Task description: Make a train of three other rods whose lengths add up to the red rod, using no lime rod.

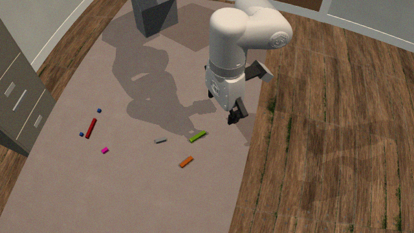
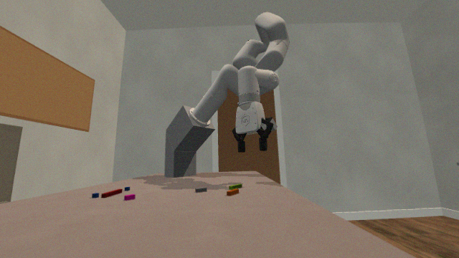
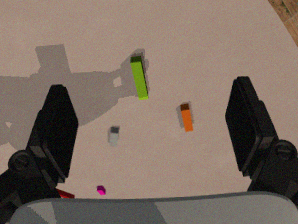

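Note:
A red rod [image 1: 90, 128] [image 2: 112, 193] [image 3: 65, 194] lies flat at the left. One blue rod [image 1: 99, 110] [image 2: 127, 188] lies beyond its far end, another blue rod [image 1: 81, 134] [image 2: 95, 195] beside its near end. A magenta rod [image 1: 105, 150] [image 2: 130, 197] [image 3: 101, 190] lies right of them. A grey rod [image 1: 160, 140] [image 2: 201, 190] [image 3: 114, 136] lies mid-table, apart from the lime rod [image 1: 197, 136] [image 2: 235, 186] [image 3: 139, 78] and the orange rod [image 1: 186, 162] [image 2: 232, 192] [image 3: 187, 117]. No rods touch. My gripper [image 2: 252, 146] [image 3: 150, 99] is open and empty, high above the table.
The table [image 1: 129, 194] [image 2: 179, 226] carries all the rods. The arm's grey base block [image 1: 156, 17] [image 2: 184, 150] stands at the far end. The table's right edge is beyond the lime and orange rods, with wooden floor past it. A drawer cabinet [image 1: 24, 94] stands at the left.

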